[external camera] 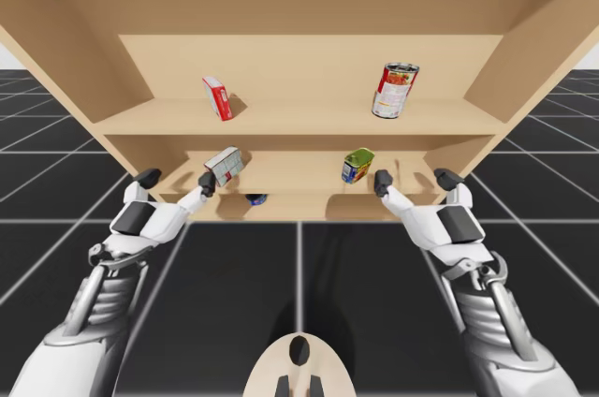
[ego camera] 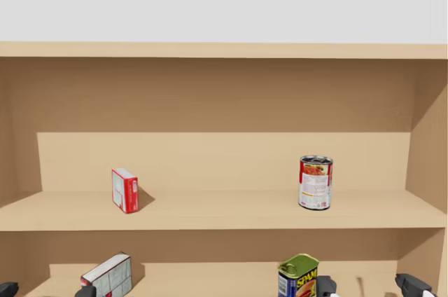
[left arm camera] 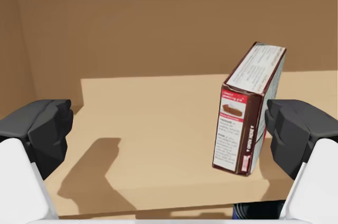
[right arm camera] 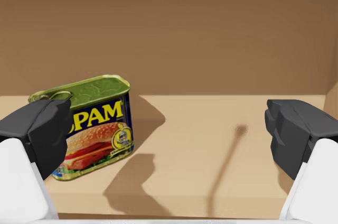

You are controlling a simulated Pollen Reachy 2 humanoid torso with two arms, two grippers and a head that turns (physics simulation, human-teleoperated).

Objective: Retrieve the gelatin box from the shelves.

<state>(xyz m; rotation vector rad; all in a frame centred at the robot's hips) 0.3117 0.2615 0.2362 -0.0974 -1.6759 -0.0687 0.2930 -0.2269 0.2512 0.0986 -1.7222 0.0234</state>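
Presently the left fingers [left arm camera: 39, 129] and right fingers [right arm camera: 296, 131] hang released at the lower shelf [external camera: 299, 170], ready to reach; the red gelatin box [external camera: 217, 97] stands on the upper shelf [external camera: 299, 118], one o'clock from the left fingers.

Your grey-and-white left arm [external camera: 103, 313] comes in low and reaches forward, wrist straight. White left gripper [external camera: 177, 179]: black fingertips [left arm camera: 39, 129] spread wide and level. Your grey-and-white right arm [external camera: 496, 313] mirrors it, well apart from the left. White right gripper [external camera: 414, 180]: jaws equally wide, at matching height.
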